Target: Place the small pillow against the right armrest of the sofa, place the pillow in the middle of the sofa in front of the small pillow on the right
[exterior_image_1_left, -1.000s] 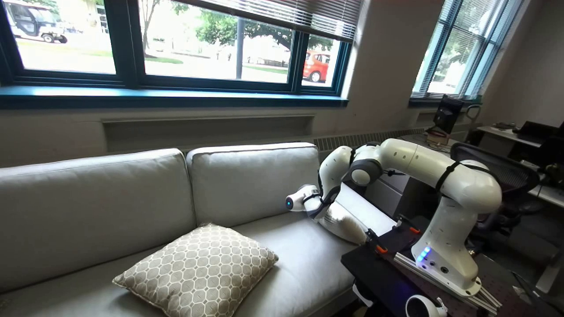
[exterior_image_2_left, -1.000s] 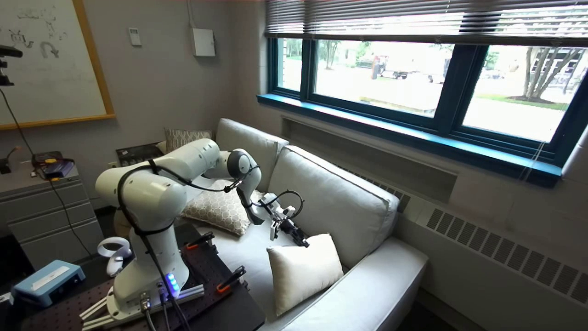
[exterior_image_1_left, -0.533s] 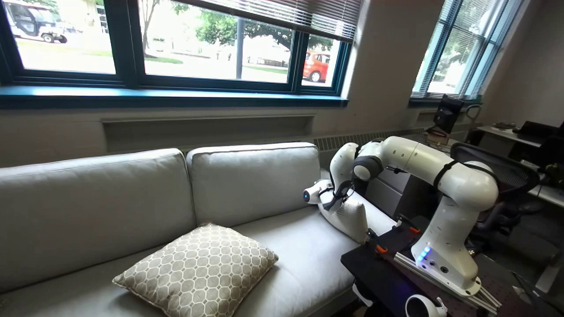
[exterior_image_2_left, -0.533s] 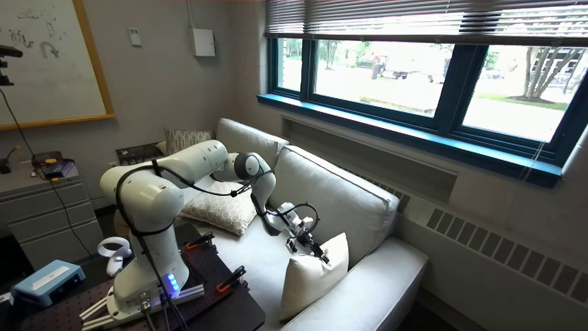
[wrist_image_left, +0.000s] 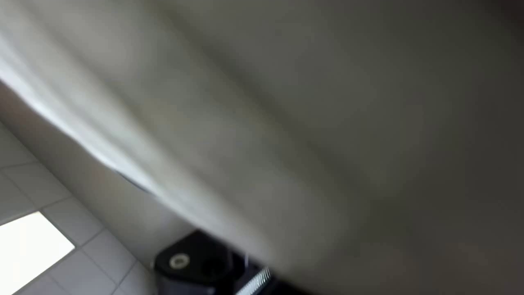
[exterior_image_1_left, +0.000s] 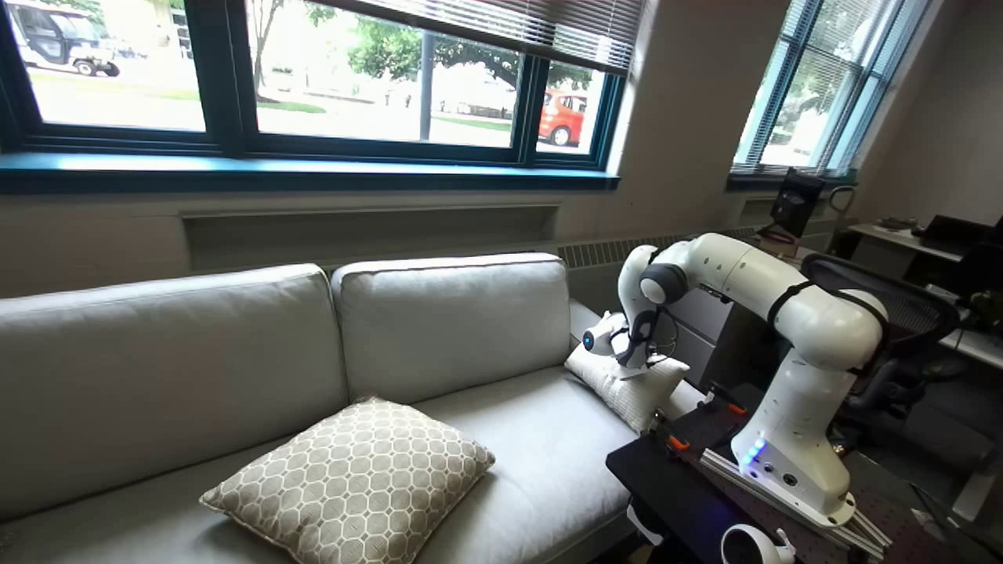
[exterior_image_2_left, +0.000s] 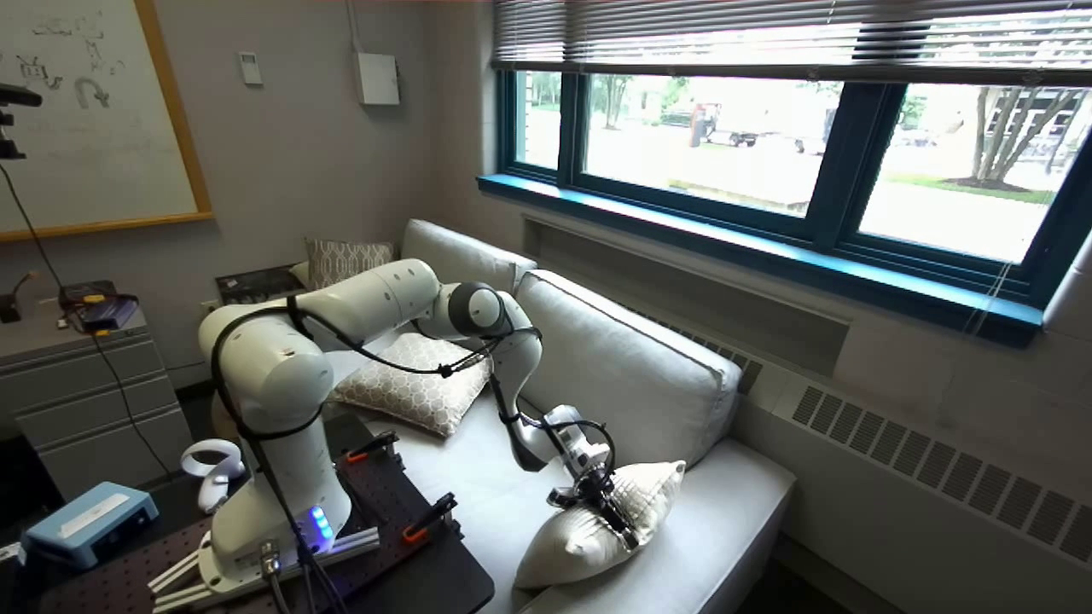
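The small pillow (exterior_image_2_left: 580,546), off-white, leans against the right armrest (exterior_image_2_left: 725,520), its upper corner reaching over the arm's top. In both exterior views it is dented and folded where my gripper (exterior_image_2_left: 630,537) presses into it from above. The dark fingers look shut and lie along the fabric; whether any cloth is pinched between them cannot be made out. Blurred fabric of the small pillow (wrist_image_left: 229,135) fills most of the wrist view and hides the fingertips. The larger lattice-patterned pillow (exterior_image_1_left: 368,470) lies flat on the seat of the sofa (exterior_image_1_left: 501,415), well apart from the gripper.
Back cushions (exterior_image_1_left: 454,321) rise behind the seat. The black mounting table (exterior_image_2_left: 426,563) with the robot base and orange-tipped clamps (exterior_image_2_left: 431,520) stands against the sofa's front. Another patterned cushion (exterior_image_2_left: 345,260) sits at the far end, near the wall.
My gripper has moved toward the right armrest, pushing the small pillow along. That pillow has gone from fairly upright to tipped and folded against the arm. The patterned pillow has not moved.
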`<state>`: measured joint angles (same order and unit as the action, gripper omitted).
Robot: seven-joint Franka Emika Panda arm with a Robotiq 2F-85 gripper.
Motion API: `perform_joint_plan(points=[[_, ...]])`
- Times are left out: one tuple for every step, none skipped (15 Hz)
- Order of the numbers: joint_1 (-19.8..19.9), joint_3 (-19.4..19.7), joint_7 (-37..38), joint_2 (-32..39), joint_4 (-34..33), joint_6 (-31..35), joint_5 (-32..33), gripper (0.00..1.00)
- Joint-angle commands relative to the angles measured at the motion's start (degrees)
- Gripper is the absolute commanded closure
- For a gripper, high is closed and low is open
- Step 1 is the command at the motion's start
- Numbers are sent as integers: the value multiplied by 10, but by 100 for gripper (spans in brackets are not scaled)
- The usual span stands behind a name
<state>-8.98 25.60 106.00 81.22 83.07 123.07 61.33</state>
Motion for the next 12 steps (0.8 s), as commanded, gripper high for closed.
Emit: perform_joint_plan(points=[[60, -20, 57, -69, 83, 79, 29, 98], [74, -20, 63, -86, 102, 110, 35, 98], [86, -20, 68, -104, 121, 141, 41, 71], [97, -19, 75, -121, 139, 173, 46, 68], [108, -18, 82, -137, 156, 206, 52, 63], [117, -16, 90, -153, 175, 240, 58, 56], [124, -13, 98, -165, 188, 268, 63, 48], [128, -9, 105, -177, 203, 294, 69, 40], [129, -5, 113, -187, 214, 314, 77, 31], [130, -2, 119, -197, 226, 331, 84, 25], [120, 10, 126, -206, 241, 351, 85, 18], [116, 14, 133, -216, 252, 364, 91, 9]])
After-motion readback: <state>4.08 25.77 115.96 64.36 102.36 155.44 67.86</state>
